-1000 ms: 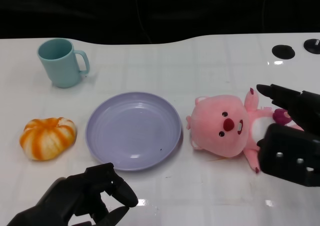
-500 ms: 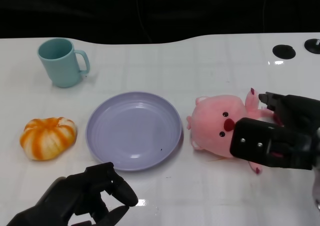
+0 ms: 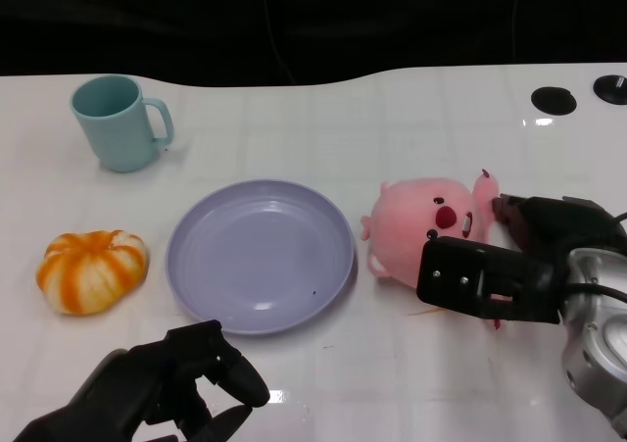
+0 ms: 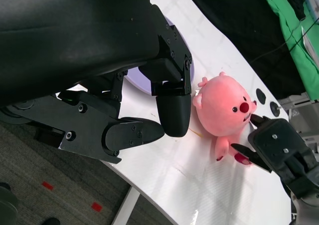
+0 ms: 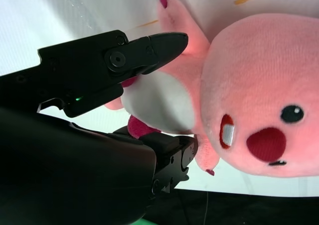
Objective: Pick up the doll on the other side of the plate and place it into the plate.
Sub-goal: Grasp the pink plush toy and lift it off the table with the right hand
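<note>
The pink plush doll (image 3: 416, 228) lies on the white table just right of the lilac plate (image 3: 260, 256), its head toward the plate. My right hand (image 3: 509, 266) is open around the doll's body from the right, hiding its belly and legs. In the right wrist view the fingers (image 5: 144, 50) press on the doll (image 5: 259, 90) at one arm, and the thumb sits under its belly. The left wrist view shows the doll (image 4: 227, 110) with the right hand (image 4: 279, 147) at its feet. My left hand (image 3: 167, 383) rests curled and empty at the table's near edge, in front of the plate.
A teal mug (image 3: 118, 122) stands at the back left. An orange-and-white pumpkin toy (image 3: 93, 269) lies left of the plate. Two black round fittings (image 3: 554, 99) sit at the far right rear. The table's front edge runs close to my left hand.
My right hand has moved left and down around the doll's body. The doll has shifted a little toward the plate and turned. The left hand has stayed put.
</note>
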`<control>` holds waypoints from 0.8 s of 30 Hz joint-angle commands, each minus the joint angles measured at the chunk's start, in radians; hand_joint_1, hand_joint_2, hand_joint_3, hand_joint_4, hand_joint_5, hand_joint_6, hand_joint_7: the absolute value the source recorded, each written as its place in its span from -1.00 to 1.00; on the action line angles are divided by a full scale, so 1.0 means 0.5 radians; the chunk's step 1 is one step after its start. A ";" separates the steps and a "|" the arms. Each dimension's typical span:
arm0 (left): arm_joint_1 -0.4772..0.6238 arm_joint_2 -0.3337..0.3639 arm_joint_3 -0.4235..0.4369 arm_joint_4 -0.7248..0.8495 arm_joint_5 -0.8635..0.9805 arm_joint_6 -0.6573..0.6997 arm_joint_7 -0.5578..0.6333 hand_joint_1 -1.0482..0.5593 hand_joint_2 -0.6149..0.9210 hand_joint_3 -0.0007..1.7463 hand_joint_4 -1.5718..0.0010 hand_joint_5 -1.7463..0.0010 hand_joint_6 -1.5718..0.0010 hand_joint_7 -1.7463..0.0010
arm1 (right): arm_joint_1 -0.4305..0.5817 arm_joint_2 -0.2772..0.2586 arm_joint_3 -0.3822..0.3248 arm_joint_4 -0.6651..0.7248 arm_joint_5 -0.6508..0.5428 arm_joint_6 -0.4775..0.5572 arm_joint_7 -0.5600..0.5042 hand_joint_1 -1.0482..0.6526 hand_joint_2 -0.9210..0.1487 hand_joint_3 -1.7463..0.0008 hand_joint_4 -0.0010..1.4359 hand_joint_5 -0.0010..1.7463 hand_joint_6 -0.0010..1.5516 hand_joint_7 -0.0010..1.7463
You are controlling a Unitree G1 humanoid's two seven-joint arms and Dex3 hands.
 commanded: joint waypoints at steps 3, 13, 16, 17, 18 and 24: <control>0.014 0.018 0.010 -0.039 0.013 0.010 0.001 0.06 0.93 -0.39 0.21 -0.81 0.22 -0.46 | -0.115 0.048 0.042 0.223 0.027 -0.043 -0.024 -0.72 -1.00 0.84 -0.89 -0.38 -0.64 -0.95; 0.054 0.025 0.007 -0.108 0.024 0.060 0.001 0.06 0.94 -0.38 0.20 -0.81 0.21 -0.45 | -0.416 0.166 0.103 0.883 0.105 -0.191 -0.114 -0.64 -1.00 0.86 -0.85 -0.42 -0.52 -0.93; 0.063 0.023 0.008 -0.128 0.017 0.070 0.000 0.07 0.94 -0.38 0.20 -0.81 0.21 -0.45 | -0.479 0.195 0.168 1.070 0.065 -0.288 -0.274 -0.59 -1.00 0.87 -0.75 -0.38 -0.41 -0.90; 0.066 0.022 0.008 -0.133 0.015 0.073 -0.001 0.07 0.94 -0.38 0.20 -0.81 0.20 -0.45 | -0.493 0.202 0.186 1.117 0.054 -0.311 -0.329 -0.57 -1.00 0.88 -0.71 -0.37 -0.38 -0.89; 0.070 0.020 0.009 -0.141 0.011 0.079 -0.001 0.07 0.94 -0.38 0.20 -0.82 0.20 -0.45 | -0.507 0.208 0.210 1.172 0.039 -0.345 -0.396 -0.56 -1.00 0.88 -0.69 -0.36 -0.36 -0.89; 0.082 0.027 -0.006 -0.184 0.031 0.107 0.003 0.06 0.94 -0.38 0.22 -0.81 0.21 -0.45 | -0.508 0.174 0.289 1.349 0.014 -0.667 -0.771 -0.28 -1.00 0.91 -0.16 -0.38 0.11 -0.87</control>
